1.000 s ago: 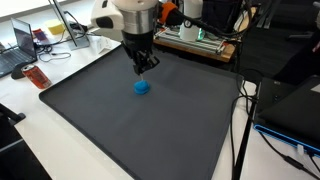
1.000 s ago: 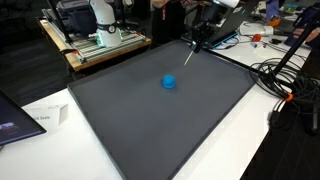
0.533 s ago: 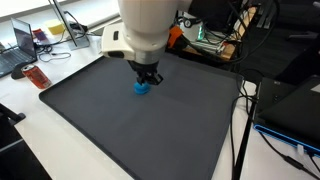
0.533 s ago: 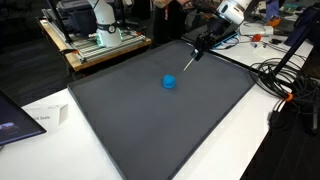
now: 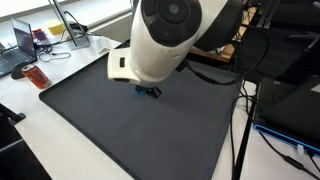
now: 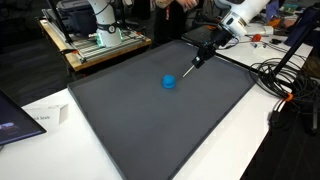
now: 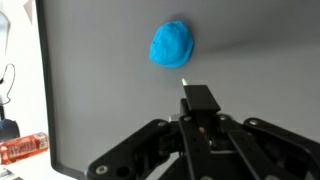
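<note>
Pincer (image 6: pixel 197 61) hangs tilted above the far part of the mat (image 6: pixel 150 130), its fingers drawn nearly shut, a small gap between them. A thin pale sliver pokes out past the tips (part of the pincer or a separate thing, I cannot tell).

In the wrist view, a red can (image 7: pixel 22 148) lies at the far left on the white desk (image 7: pixel 15 60), off the mat's edge. The ball (image 7: pixel 172 44), blue and a little lumpy, rests on the mat at about 11 o'clock from the tips, near them but not touching.

In an exterior view, from the left: a laptop (image 6: pixel 12 125) at the picture's edge, a sheet of paper (image 6: pixel 45 117) just beside the mat's corner, and a wooden rack (image 6: pixel 95 42) behind the mat. The ball sits alone around the mat's middle. The pincer is at about 2 o'clock from it, raised off the mat. Cables (image 6: pixel 285 80) trail over the desk on the right.

In an exterior view from the opposite side, the arm (image 5: pixel 175 35) fills the middle. It hides nearly all of the ball; only a blue edge shows at about 9 o'clock of the pincer, just beside it.
</note>
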